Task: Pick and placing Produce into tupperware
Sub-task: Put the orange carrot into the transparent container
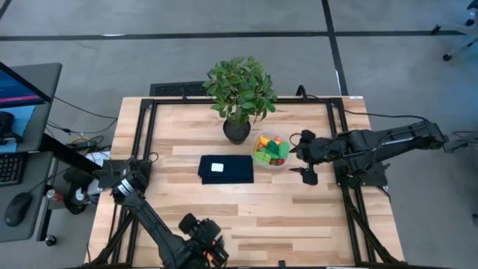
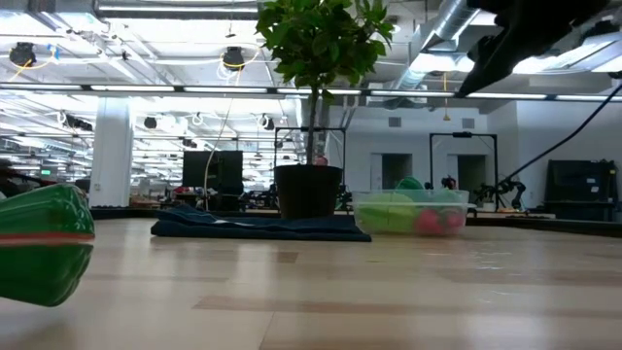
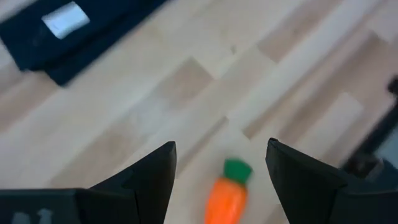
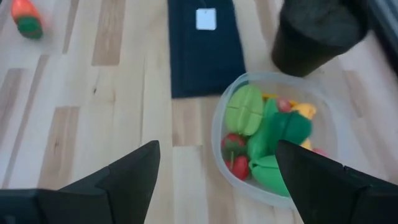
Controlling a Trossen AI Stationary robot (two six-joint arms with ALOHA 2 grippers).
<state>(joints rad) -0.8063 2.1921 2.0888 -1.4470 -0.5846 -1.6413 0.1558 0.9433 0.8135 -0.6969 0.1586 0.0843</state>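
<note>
An orange carrot with a green top point(image 3: 227, 193) lies on the wood table, also seen as the carrot point(image 4: 28, 17) in the right wrist view. My left gripper point(image 3: 221, 152) hovers open above it near the table's near edge, one finger to each side and clear of it. The tupperware point(image 4: 249, 78), a round clear bowl, stands beside the plant pot and holds several pieces of produce point(image 4: 273, 143), green, red and yellow. My right gripper point(image 4: 217, 146) is open just right of the tupperware point(image 1: 270, 165), above table level, with nothing between its fingers.
A potted plant point(image 1: 239, 93) stands just behind the tupperware. A dark blue folded cloth with a white label point(image 1: 225, 169) lies to its left. A green shape with a reddish band point(image 2: 44, 243) sits close to the low camera; which piece it is I cannot tell. Bare wood lies between the cloth and the near edge.
</note>
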